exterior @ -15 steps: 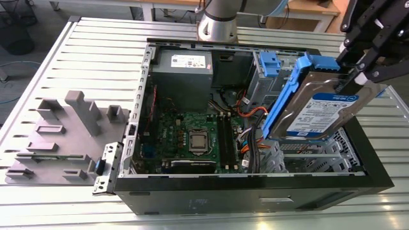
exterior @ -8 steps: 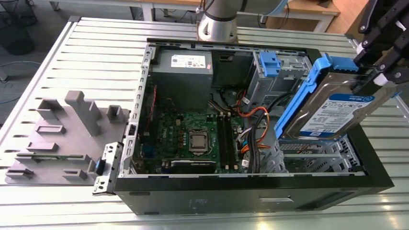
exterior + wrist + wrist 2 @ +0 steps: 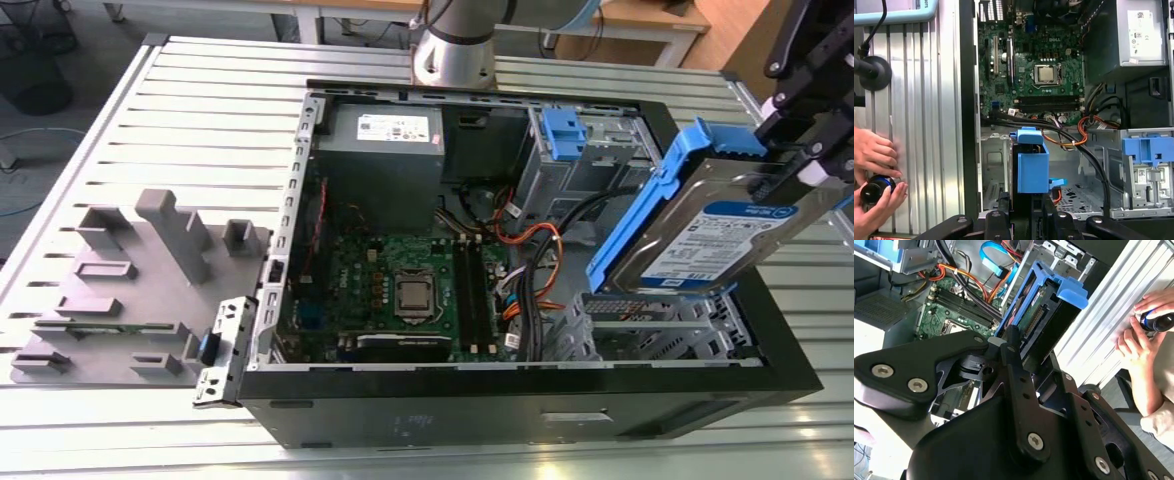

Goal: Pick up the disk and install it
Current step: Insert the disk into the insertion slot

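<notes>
Blue-framed silver disk (image 3: 707, 235) hangs tilted above the open computer case (image 3: 441, 415), clamped in the black claw (image 3: 805, 168) over the metal drive cage (image 3: 654, 318). At this slant it could jam on the cage edge or snag the orange cables (image 3: 525, 238) beside it.

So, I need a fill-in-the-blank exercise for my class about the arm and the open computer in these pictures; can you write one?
1. The tool is shut on the ____.
2. The plastic bracket on the disk is coloured ____.
3. The disk is held tilted over the open computer case, at the exterior view's ____ side.
4. The grey moulded tray lies on the table, to the exterior view's ____ of the case.

Missing words: disk; blue; right; left.
</notes>
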Controlling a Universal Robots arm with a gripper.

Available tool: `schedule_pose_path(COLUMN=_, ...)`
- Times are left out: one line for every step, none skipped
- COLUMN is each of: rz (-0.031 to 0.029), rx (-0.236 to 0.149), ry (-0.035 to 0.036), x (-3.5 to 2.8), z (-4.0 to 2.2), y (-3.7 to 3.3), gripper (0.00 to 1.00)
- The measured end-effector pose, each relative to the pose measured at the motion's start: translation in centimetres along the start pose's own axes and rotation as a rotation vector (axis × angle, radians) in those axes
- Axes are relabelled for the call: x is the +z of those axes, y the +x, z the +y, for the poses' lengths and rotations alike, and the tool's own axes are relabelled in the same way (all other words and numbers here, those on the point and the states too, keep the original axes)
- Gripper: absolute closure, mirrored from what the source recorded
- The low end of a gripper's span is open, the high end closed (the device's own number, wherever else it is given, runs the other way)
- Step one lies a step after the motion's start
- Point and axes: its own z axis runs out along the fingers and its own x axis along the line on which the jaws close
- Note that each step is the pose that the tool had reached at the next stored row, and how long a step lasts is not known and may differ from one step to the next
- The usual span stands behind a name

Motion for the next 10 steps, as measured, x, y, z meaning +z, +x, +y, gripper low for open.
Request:
schedule_pose_path(rz=0.0001, rx=0.000, ry=0.0000, x=0.13, z=-0.10, y=0.02, gripper=0.65)
schedule_pose_path(rz=0.0001, rx=0.000, ry=0.0000, x=0.21, z=-0.17, y=0.02, gripper=0.65)
schedule_pose_path(rz=0.0003, rx=0.000, ry=0.0000, x=0.22, z=-0.19, y=0.02, gripper=0.65)
schedule_pose_path(rz=0.0003, rx=0.000, ry=0.0001, x=0.22, z=-0.19, y=0.02, gripper=0.65)
schedule_pose_path(rz=0.0004, rx=0.000, ry=0.0001, x=0.22, z=-0.19, y=0.02, gripper=0.65)
schedule_pose_path(rz=0.0002, rx=0.000, ry=0.0000, x=0.24, z=-0.19, y=0.02, gripper=0.65)
schedule_pose_path(rz=0.0001, rx=0.000, ry=0.0000, x=0.25, z=-0.20, y=0.02, gripper=0.65)
schedule_pose_path(rz=0.0000, rx=0.000, ry=0.0000, x=0.32, z=-0.21, y=0.02, gripper=0.65)
schedule_pose_path(rz=-0.0002, rx=0.000, ry=0.0000, x=0.47, z=-0.22, y=0.03, gripper=0.65)
schedule_pose_path(rz=0.0000, rx=0.000, ry=0.0000, x=0.60, z=-0.25, y=0.03, gripper=0.65)
